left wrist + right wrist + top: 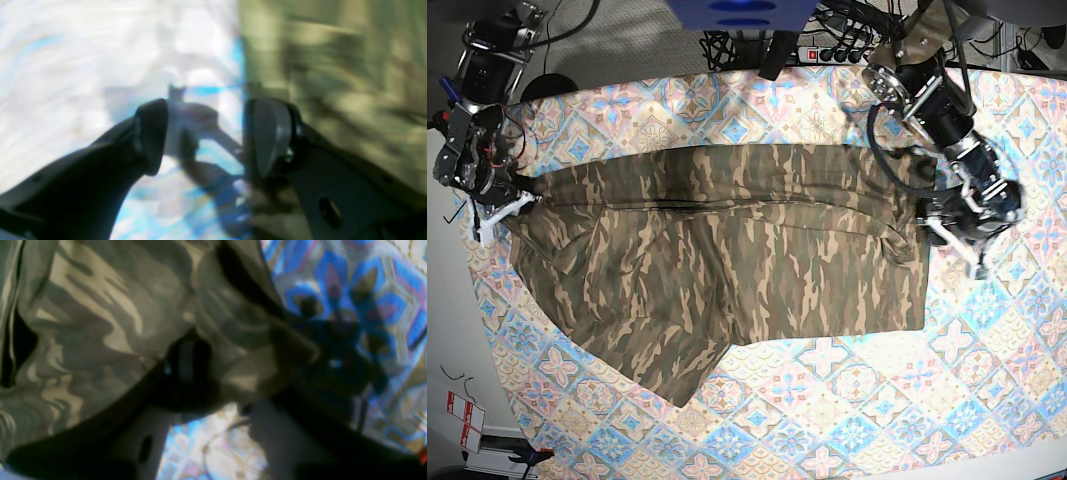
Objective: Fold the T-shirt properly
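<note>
My tablecloth carries the T-shirt, its long axis running from the table's left edge to the right edge, partly folded along the far side. My right gripper at the left edge is pinching a bunch of the cloth. My left gripper at the right edge has its jaws spread and empty, the shirt's edge just beside one fingertip, so it is the arm free to regrasp.

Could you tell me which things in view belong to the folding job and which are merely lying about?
Part of the job:
- T-shirt
- left hand, open beside the shirt's edge
- right hand, shut on the shirt's cloth

Just there:
- patterned tablecloth
- power strip and cables beyond the table
</note>
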`<state>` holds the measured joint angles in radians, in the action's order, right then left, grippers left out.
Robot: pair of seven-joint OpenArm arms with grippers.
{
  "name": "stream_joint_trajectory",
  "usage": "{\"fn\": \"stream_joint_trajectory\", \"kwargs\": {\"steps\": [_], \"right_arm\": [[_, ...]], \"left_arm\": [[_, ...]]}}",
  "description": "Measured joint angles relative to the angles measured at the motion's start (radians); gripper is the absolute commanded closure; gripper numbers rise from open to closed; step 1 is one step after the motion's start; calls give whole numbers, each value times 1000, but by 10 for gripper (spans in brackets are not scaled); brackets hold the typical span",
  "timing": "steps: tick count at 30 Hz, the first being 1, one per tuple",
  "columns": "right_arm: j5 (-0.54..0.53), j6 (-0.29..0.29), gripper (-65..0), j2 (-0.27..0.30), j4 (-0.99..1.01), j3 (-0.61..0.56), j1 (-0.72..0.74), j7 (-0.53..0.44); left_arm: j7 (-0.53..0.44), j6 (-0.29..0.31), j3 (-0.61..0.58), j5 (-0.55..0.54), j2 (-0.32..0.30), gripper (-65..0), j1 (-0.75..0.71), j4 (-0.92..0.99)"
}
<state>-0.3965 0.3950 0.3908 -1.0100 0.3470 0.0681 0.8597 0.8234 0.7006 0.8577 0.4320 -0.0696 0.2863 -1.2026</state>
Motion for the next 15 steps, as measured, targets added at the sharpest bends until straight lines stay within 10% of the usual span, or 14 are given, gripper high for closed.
{"fn": "stream_joint_trajectory", "kwargs": {"steps": [15], "right_arm": [[0, 6, -172, -14, -170, 132, 41, 29]], "left_arm": [[2, 4, -116, -37, 79, -403, -134, -380]]}}
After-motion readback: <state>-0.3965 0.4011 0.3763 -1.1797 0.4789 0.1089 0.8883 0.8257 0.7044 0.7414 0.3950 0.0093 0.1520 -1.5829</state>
